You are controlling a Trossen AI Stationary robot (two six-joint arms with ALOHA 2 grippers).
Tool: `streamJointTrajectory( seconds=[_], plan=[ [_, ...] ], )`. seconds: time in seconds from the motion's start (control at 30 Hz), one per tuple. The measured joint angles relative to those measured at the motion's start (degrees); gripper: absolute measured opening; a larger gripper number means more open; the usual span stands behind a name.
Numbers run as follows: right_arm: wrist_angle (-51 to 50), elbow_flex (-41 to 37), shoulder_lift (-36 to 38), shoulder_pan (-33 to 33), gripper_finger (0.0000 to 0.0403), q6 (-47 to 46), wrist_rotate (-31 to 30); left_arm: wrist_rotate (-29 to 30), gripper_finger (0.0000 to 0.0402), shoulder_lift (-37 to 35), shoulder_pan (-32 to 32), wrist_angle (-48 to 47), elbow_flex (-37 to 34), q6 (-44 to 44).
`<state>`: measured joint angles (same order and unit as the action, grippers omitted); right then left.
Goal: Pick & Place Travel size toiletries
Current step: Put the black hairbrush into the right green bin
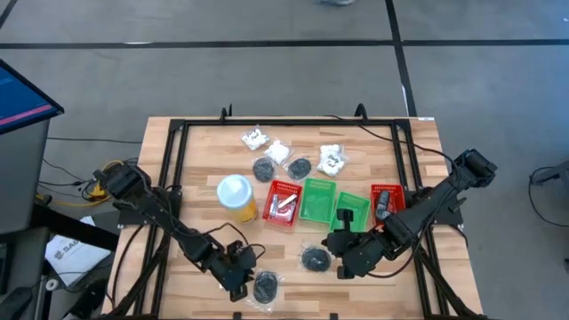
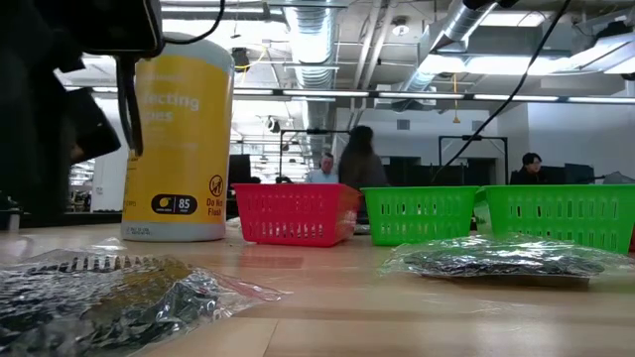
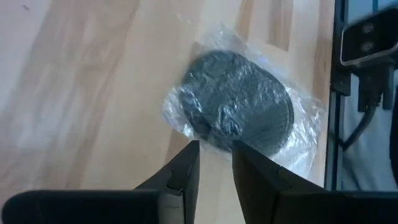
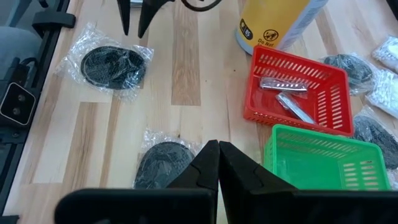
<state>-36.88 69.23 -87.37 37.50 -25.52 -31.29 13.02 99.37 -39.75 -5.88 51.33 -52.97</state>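
Two dark grey discs in clear bags lie flat near the table's near edge: one [image 1: 265, 286] [image 3: 242, 106] in front of my left gripper [image 1: 240, 276] [image 3: 216, 155], one [image 1: 315, 259] [image 4: 163, 165] just left of my right gripper [image 1: 343, 260] [image 4: 217, 155]. My left gripper is open by a narrow gap, its tips at the bag's edge. My right gripper is shut and above the table. Two more discs [image 1: 264, 167] [image 1: 300, 167] and white lumpy packets [image 1: 255, 138] [image 1: 278, 153] [image 1: 332, 160] lie toward the far edge. Silvery tubes [image 4: 286, 93] lie in a red bin [image 1: 284, 203]. My left gripper comes at the near disc's bag edge [image 3: 214, 142] slanting down, with the edge between its fingertips [image 3: 191, 149]. I cannot tell whether the tips touch the bag. The disc lies flat on the table.
A yellow canister of wipes with a white lid [image 1: 236, 196] [image 2: 179, 139] stands left of the red bin. Two green bins [image 1: 317, 200] [image 1: 351, 211] and a second red bin [image 1: 387, 200] line up to the right. A black frame [image 1: 173, 169] edges the table. People show in the room beyond.
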Motion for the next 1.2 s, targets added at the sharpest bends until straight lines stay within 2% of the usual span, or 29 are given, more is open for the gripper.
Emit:
streamJointTrajectory(
  seconds=[0.13,0.43,0.57,0.67,1.0,1.2],
  plan=[
    [0.0,0.0,0.0,0.0,0.0,0.0,0.0,3.0,0.0085,0.0,0.0,0.0,0.0,0.0],
    [0.0,0.0,0.0,0.0,0.0,0.0,0.0,3.6,0.0085,0.0,0.8,-0.2,0.0,-2.1],
    [0.0,0.0,0.0,0.0,0.0,0.0,0.0,3.7,0.009,0.0,0.8,0.0,-1.9,-6.4],
    [0.0,0.0,0.0,0.0,0.0,0.0,0.0,3.7,0.0104,0.1,0.9,0.2,-4.0,-10.2],
    [0.0,0.0,0.0,0.0,0.0,0.0,0.0,4.0,0.018,0.1,0.9,3.5,-4.4,-10.1],
    [0.0,0.0,0.0,0.0,0.0,0.0,0.0,4.0,0.0185,0.1,1.3,11.9,-7.8,-10.1]
  ],
)
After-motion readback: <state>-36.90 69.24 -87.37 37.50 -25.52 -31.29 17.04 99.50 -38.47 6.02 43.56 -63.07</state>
